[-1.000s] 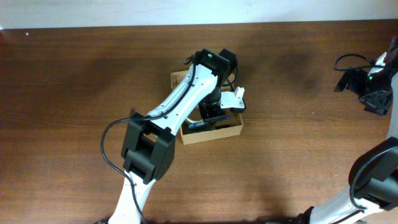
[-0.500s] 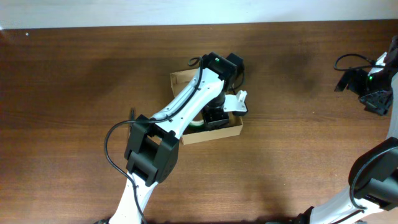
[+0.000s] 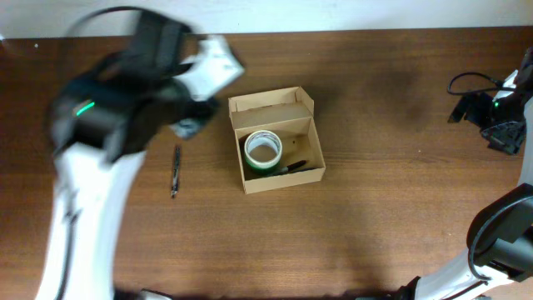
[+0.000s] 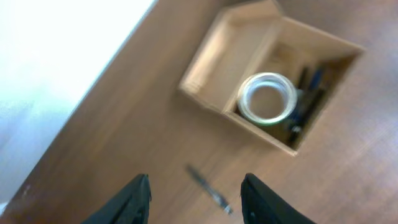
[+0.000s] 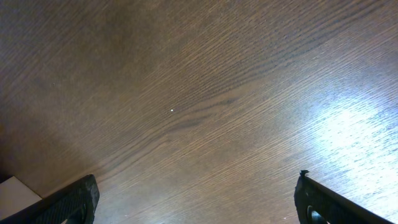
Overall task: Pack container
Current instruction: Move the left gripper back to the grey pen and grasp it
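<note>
A dark brown wooden table was seen beneath everything. The small plain brown cardboard box was set on it, with its hinged lid flap folded open at the far side. The white and black left arm was blurred to the left of the box, and the left gripper was held above the wood left of the box, fingers spread with nothing between. The right gripper was kept well right of the box, fingers wide apart over bare wood. A green-edged tape roll was laid flat inside the box beside dark pens. A thin dark pen was left on the table left of the box
</note>
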Controlling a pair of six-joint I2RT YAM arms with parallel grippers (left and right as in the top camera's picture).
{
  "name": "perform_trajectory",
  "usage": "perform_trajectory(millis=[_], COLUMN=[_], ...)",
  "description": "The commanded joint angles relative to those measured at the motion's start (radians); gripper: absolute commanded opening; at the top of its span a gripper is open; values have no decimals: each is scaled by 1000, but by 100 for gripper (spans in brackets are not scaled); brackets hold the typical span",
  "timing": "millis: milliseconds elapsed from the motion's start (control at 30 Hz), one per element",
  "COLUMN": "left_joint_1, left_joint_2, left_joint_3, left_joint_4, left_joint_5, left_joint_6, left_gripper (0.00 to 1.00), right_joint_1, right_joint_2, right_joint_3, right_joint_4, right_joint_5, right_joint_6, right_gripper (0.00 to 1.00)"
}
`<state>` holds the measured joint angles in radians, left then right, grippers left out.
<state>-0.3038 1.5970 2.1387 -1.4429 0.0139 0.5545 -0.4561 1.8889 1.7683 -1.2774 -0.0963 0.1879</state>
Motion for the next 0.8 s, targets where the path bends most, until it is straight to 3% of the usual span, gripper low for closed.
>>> perform_trajectory(millis=[0, 133, 300, 767], left_joint_1=[189, 352, 378, 376], left_joint_2=[-60, -32, 51, 300], left_joint_3=[-266, -622, -840, -871], left_joint_4=[116, 257, 401, 550], left_joint_5=[34, 35, 77, 76], left_joint_6=[-106, -309, -330, -300], left_gripper=[48, 50, 50, 49], right_joint_1=[-2, -2, -2, -2], right_joint_2=[3, 3, 3, 3], right_joint_3=[-4, -4, -4, -4], right_joint_4=[3, 3, 3, 3], right_joint_5=[-2, -2, -2, -2], right_joint_6=[12, 12, 12, 12], right_gripper=[99, 99, 99, 99])
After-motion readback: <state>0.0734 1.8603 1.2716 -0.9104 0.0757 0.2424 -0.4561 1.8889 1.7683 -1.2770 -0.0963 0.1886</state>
